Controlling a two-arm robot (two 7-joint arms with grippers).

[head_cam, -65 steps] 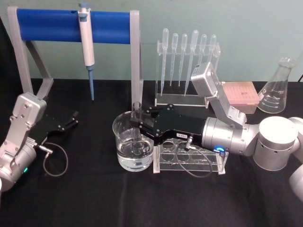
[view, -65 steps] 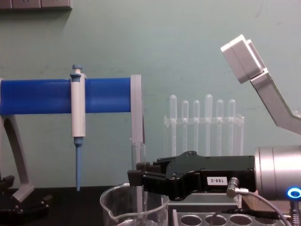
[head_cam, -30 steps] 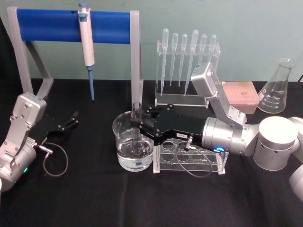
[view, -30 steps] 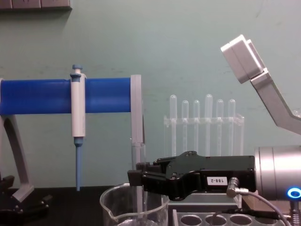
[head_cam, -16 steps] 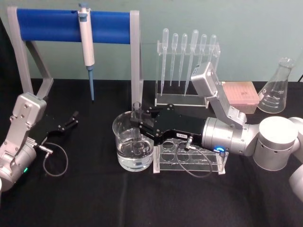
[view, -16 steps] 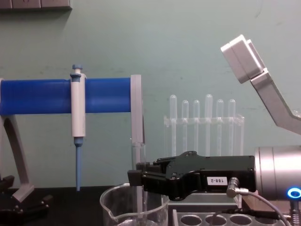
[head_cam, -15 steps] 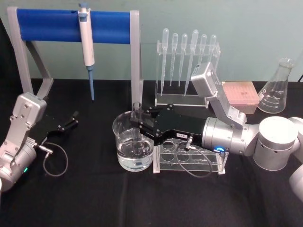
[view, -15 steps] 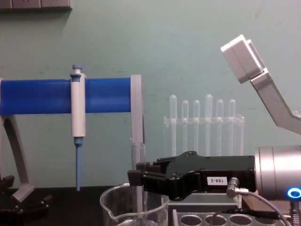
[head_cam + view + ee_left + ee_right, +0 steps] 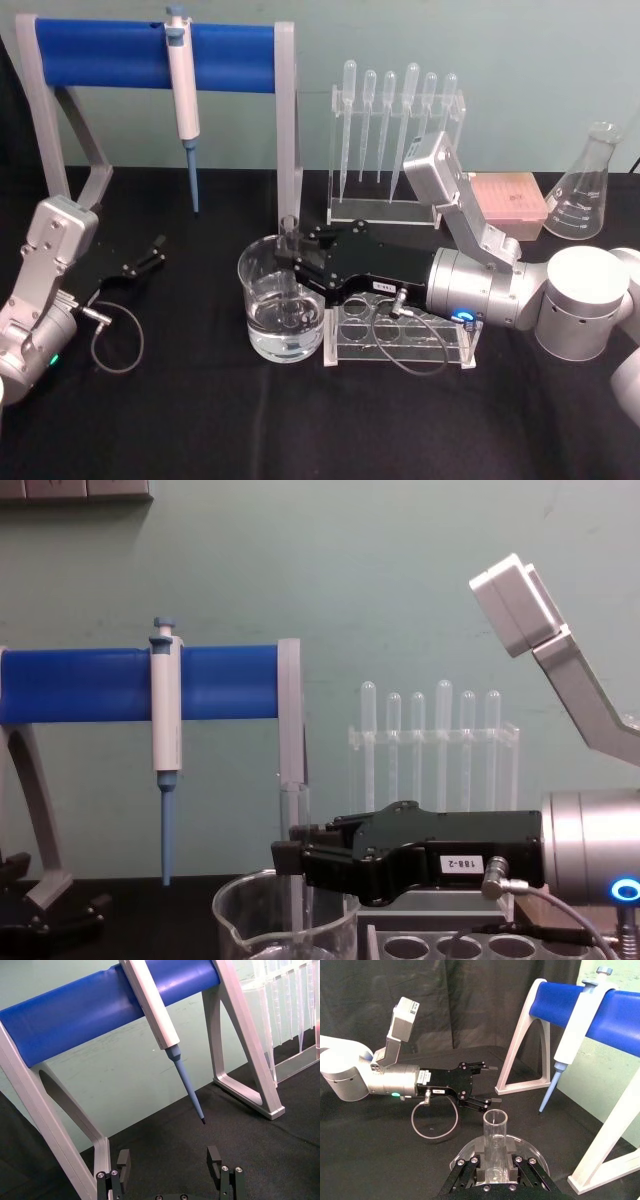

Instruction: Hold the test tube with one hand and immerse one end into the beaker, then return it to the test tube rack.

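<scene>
- The right gripper reaches from the robot's right across the test tube rack and ends over the beaker; its black fingers are pinched on the test tube, one on each side of the glass.
- The test tube stands upright, its open rim above the fingers and its lower part down inside the beaker (the right wrist view looks straight down its open mouth); the lower end sits at about the level of the clear liquid, and I cannot tell whether it touches the bottom.
- The beaker stands on the black table, just beside the rack's left end; its pour spout faces the robot's left in the chest view.
- The rack's round holes nearest the robot hold nothing.
- The left gripper rests low over the table at the robot's left, well apart from the beaker; its fingers are spread, with nothing between them.
- Behind it a blue-tipped pipette hangs on a stand with a blue bar; farther right are a holder of plastic pipettes, a pink box and a conical flask.
</scene>
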